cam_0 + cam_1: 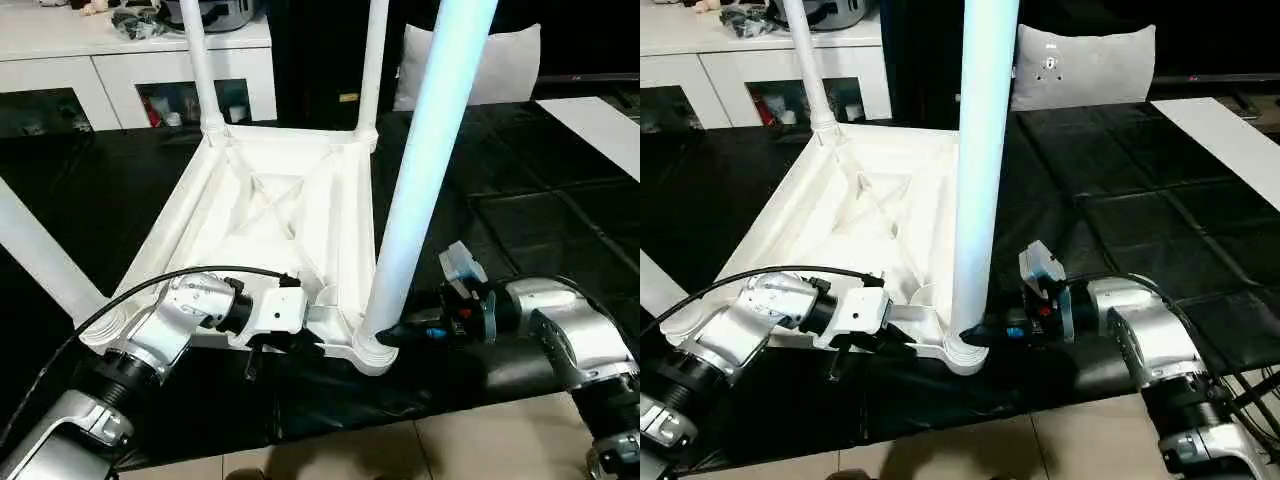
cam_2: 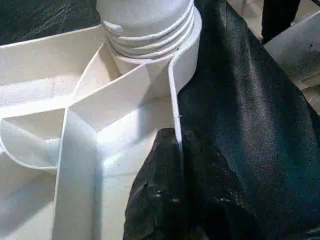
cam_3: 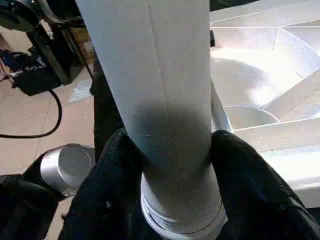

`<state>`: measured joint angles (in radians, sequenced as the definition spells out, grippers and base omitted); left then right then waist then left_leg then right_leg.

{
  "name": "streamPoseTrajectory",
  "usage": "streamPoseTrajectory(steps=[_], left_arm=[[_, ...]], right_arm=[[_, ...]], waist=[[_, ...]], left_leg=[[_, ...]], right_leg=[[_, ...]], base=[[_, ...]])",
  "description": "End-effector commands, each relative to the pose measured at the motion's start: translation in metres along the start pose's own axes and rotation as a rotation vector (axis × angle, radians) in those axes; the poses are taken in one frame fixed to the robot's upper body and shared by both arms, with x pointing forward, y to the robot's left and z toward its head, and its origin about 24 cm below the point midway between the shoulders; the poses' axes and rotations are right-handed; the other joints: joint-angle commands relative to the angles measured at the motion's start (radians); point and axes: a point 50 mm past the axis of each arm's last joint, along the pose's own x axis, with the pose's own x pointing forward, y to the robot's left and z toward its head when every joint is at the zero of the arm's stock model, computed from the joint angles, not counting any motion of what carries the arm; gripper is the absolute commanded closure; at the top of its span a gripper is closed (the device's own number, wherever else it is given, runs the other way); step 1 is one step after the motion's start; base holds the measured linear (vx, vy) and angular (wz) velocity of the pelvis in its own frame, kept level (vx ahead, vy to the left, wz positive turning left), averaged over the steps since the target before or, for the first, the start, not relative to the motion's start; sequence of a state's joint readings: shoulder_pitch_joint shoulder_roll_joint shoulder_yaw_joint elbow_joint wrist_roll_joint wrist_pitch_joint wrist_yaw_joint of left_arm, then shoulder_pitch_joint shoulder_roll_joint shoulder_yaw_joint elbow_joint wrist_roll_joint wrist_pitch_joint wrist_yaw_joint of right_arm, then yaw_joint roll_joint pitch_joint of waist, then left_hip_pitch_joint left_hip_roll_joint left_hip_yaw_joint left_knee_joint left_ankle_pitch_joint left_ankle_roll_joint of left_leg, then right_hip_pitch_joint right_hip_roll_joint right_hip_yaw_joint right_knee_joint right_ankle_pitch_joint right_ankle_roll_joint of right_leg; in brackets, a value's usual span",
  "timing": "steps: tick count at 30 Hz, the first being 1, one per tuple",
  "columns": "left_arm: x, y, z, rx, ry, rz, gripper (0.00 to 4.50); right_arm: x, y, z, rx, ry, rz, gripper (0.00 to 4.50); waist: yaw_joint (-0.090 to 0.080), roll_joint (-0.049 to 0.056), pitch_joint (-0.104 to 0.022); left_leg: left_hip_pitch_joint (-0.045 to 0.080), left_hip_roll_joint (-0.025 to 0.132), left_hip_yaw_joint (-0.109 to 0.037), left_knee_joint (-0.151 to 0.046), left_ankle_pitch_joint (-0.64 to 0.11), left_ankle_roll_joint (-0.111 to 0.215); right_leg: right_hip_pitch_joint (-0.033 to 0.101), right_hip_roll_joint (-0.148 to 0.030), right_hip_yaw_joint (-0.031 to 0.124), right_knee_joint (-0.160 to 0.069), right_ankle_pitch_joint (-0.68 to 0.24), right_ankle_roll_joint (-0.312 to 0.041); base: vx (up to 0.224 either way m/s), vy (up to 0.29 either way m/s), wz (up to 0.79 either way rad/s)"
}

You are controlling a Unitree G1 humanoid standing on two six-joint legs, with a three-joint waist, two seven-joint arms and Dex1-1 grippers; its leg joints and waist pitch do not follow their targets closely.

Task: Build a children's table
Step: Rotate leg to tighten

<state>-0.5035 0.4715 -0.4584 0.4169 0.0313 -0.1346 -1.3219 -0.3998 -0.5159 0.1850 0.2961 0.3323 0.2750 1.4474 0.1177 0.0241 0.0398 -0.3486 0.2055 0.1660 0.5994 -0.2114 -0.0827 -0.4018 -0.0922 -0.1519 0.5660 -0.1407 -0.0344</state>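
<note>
Children's table [image 1: 270, 215], upside down on the black mat [image 1: 520, 210], legs up: left gripper [image 2: 177, 150] pinched together on its near rim to steady it, right gripper [image 3: 170, 170] clamped round the nearest leg [image 1: 425, 170], seemingly to seat it in its corner socket [image 1: 372, 350].

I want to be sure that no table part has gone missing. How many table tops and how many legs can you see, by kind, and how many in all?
Table top: 1
Legs: 4 (far left leg, far right leg, near right leg, near left leg)
Total: 5
</note>
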Motion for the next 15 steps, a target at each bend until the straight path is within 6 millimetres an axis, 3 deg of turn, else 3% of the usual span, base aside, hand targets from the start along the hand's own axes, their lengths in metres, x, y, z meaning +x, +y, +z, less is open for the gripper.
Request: streamPoseTrajectory(steps=[1, 9, 12, 14, 15], left_arm=[[0.011, -0.005, 0.008, 0.068, -0.004, -0.104, 4.50], [0.011, 0.000, 0.010, -0.048, -0.045, 0.004, 4.50], [0.016, 0.009, 0.018, -0.135, -0.102, 0.118, 4.50], [0.024, 0.014, 0.025, -0.166, -0.130, 0.194, 4.50], [0.028, 0.017, 0.028, -0.181, -0.143, 0.237, 4.50]], right_arm=[[0.002, 0.000, 0.004, -0.001, -0.004, 0.031, 2.56], [0.009, 0.003, 0.006, 0.048, -0.101, -0.018, 2.61], [0.025, -0.002, 0.007, 0.058, -0.134, -0.180, 2.61], [0.035, -0.011, 0.007, 0.088, -0.164, -0.334, 2.61], [0.040, -0.016, 0.008, 0.113, -0.185, -0.416, 2.61]], waist=[[-0.002, -0.017, -0.066], [-0.003, -0.016, -0.065], [-0.011, -0.016, -0.058], [-0.027, -0.015, -0.052], [-0.042, -0.015, -0.048]], left_leg=[[0.000, 0.034, 0.000, -0.068, -0.125, 0.075], [-0.002, 0.033, 0.001, -0.068, -0.122, 0.072], [0.001, 0.027, 0.002, -0.070, -0.154, 0.049], [0.004, 0.014, 0.000, -0.066, -0.198, 0.027], [0.000, 0.009, -0.003, -0.063, -0.225, 0.016]], right_leg=[[0.059, -0.068, 0.062, -0.062, -0.384, -0.103], [0.059, -0.067, 0.062, -0.062, -0.386, -0.105], [0.054, -0.067, 0.058, -0.076, -0.469, -0.076], [0.051, -0.063, 0.043, -0.096, -0.585, -0.024], [0.052, -0.061, 0.030, -0.106, -0.633, 0.009]], base=[[0.000, 0.000, 0.00], [0.000, 0.000, 0.00], [0.000, 0.000, 0.00], [0.000, 0.000, 0.00], [0.000, 0.000, 0.00]])
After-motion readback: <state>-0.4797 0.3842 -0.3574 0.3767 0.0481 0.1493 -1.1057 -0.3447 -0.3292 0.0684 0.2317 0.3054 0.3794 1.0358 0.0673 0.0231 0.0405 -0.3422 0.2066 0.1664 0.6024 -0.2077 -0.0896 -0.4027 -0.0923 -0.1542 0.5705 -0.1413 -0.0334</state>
